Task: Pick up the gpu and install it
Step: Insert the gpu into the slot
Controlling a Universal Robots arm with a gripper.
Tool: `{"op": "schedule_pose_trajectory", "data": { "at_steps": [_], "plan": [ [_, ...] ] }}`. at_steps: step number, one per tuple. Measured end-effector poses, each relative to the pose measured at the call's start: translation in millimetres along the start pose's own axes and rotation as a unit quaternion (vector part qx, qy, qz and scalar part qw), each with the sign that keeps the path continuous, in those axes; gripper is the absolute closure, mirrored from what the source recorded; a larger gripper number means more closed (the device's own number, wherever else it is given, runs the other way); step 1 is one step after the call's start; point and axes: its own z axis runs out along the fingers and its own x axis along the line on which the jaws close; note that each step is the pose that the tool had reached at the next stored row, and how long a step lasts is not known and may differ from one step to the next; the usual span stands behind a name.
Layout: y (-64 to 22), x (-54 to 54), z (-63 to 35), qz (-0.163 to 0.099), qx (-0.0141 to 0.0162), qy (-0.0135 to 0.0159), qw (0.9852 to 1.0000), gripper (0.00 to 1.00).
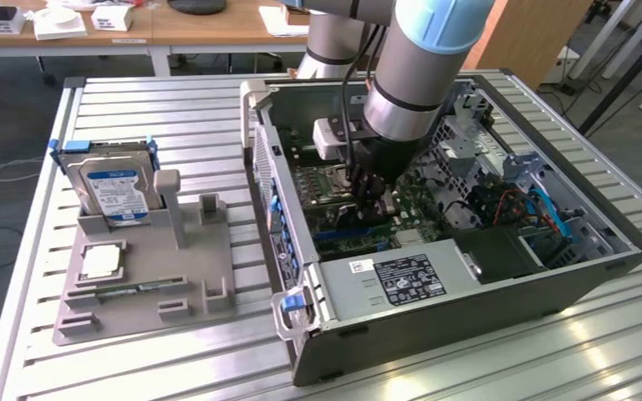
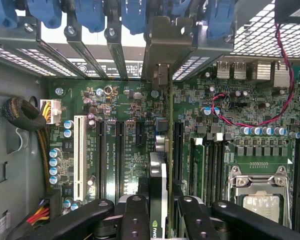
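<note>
One arm (image 1: 416,75) angled down into case (image 1: 544,276) | hand (image 2: 162,220) clamps gpu (image 2: 159,175) edge-on
</note>
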Motion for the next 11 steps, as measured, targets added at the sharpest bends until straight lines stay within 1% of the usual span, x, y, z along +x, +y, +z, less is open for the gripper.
{"op": "schedule_pose_trajectory", "data": {
  "at_steps": [11],
  "plan": [
    [-0.1, 0.8, 0.7, 0.000, 0.0001, -0.0002, 1.0000, 0.73]
  ]
}}
